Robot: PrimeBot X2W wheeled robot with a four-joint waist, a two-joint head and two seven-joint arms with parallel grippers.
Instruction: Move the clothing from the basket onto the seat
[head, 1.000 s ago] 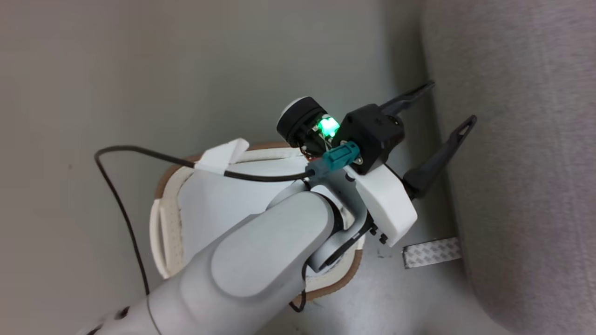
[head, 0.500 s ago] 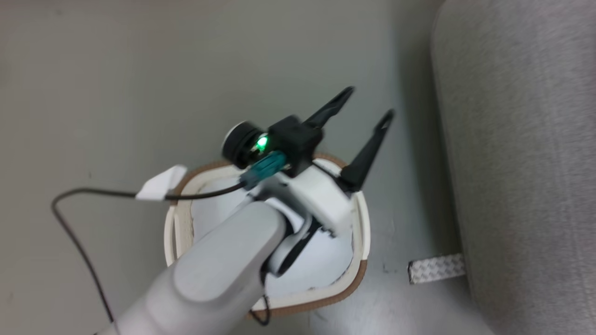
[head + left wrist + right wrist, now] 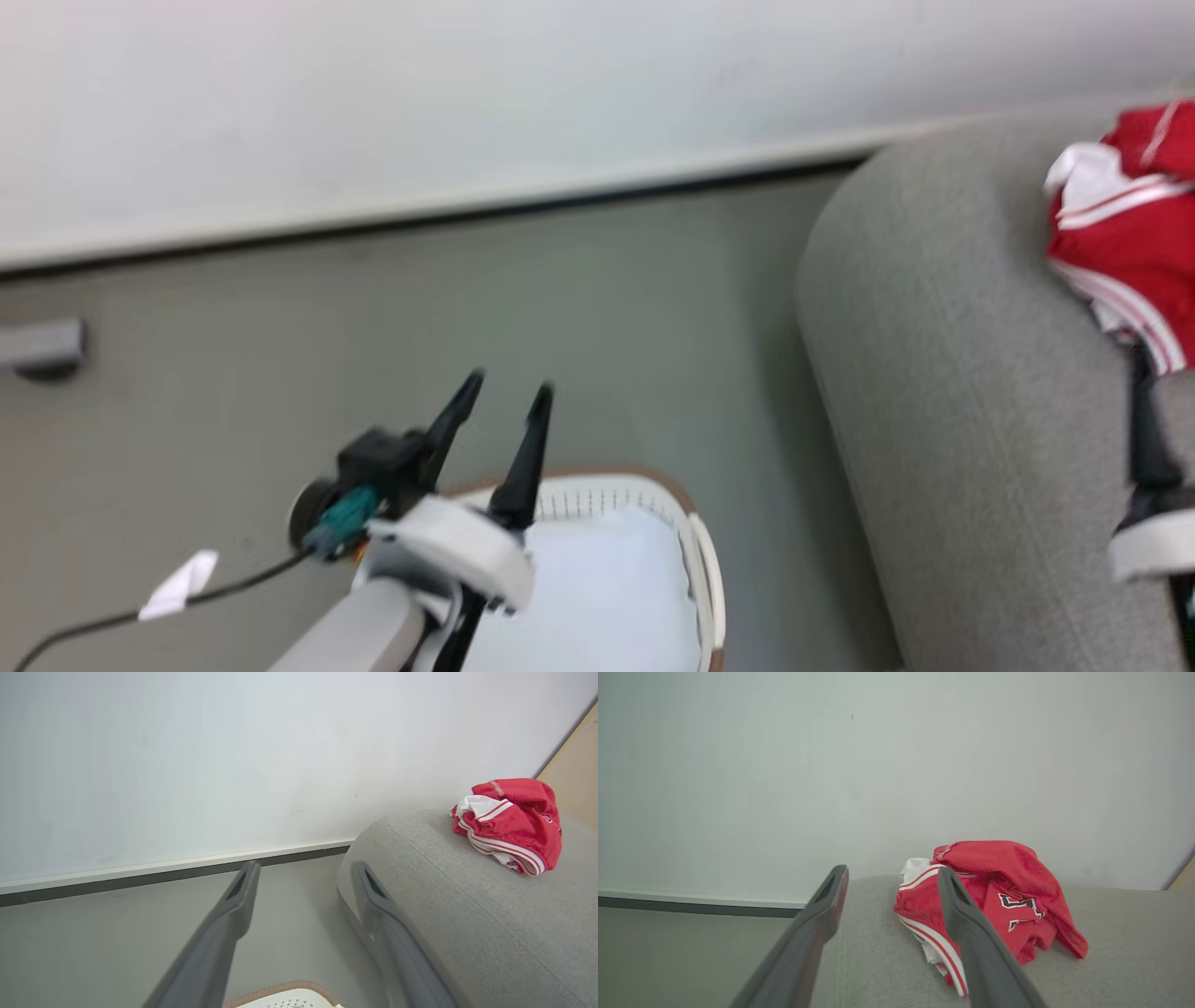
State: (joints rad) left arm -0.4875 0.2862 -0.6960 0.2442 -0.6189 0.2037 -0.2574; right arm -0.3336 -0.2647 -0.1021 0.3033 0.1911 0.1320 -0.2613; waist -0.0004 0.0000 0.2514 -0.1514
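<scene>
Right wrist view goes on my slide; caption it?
Open right end effector facing the red clothing heaped on the grey sofa.

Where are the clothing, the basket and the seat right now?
clothing [image 3: 1017, 872]: right wrist view, on its top red fold.
basket [image 3: 607, 504]: head view, on its perforated far wall.
seat [image 3: 467, 919]: left wrist view, on its grey rounded arm.

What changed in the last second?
The head camera tilted up; more of the seat and the clothing lying on it now show. The left tool swung from near the seat back over the basket. Unchanged: left tool open and empty, basket on the floor beside the seat. The right tool stands open before the clothing.
</scene>
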